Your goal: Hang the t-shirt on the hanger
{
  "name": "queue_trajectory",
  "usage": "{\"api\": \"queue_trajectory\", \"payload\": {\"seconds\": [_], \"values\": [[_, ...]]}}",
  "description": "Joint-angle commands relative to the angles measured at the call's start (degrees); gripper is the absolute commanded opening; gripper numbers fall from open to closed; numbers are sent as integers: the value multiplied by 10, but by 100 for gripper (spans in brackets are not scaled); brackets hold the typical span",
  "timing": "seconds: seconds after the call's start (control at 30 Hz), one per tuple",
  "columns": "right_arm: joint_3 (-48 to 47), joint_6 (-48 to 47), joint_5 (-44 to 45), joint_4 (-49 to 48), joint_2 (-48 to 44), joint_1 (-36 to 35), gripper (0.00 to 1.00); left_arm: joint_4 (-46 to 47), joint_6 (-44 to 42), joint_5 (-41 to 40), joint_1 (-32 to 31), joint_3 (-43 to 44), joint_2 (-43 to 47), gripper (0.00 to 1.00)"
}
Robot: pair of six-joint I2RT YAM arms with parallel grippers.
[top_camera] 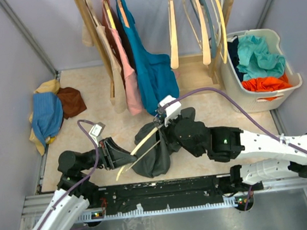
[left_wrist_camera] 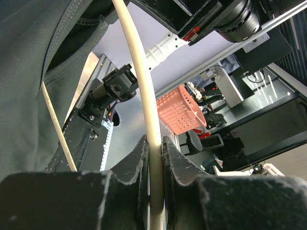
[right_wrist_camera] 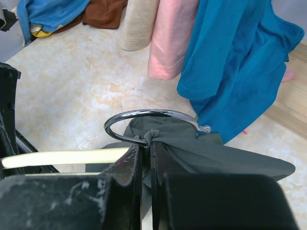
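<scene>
The t-shirt point(top_camera: 155, 161) is charcoal grey, the hanger point(top_camera: 140, 146) pale cream, its hook point(right_wrist_camera: 153, 112) silver.

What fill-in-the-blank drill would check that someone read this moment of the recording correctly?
1. The left hand is clamped on the hanger, which is made of pale ____.
2. The right hand pinches the t-shirt just below the hanger's metal ____.
3. The brightest cloth in the white basket is ____.
Missing: wood; hook; orange.

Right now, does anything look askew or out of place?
Yes: the t-shirt is bunched in a lump around one end of the tilted hanger, fabric gathered at its hook, not spread over both arms.
</scene>
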State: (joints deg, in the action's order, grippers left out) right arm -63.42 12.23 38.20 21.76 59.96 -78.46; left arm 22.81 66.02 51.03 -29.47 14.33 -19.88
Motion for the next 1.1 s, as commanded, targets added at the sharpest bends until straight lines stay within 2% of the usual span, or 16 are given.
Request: {"api": "queue_trajectory", "payload": {"seconds": [0.0,0.07,0.2,0.37,0.63,0.83,1.07], "values": [[-27,7,-9,-37,7,-20,0,70,0,-4,1,3,-2,6],[-38,8,-3,-20,10,-22,0,65,-7,-7,1,5,-3,14],[-64,13,9,24,17,-23,0,1,-52,-21,1,35,0,39],[-81,29,30,77,15,-24,0,-102,-128,-47,1,99,-6,54],[-102,50,67,141,-9,-23,0,-283,-238,-108,1,205,-16,56],[-117,50,95,165,-32,-24,0,-451,-301,-164,1,235,-13,50],[-136,69,142,189,-32,-24,0,-480,-287,-169,1,178,28,47]]}}
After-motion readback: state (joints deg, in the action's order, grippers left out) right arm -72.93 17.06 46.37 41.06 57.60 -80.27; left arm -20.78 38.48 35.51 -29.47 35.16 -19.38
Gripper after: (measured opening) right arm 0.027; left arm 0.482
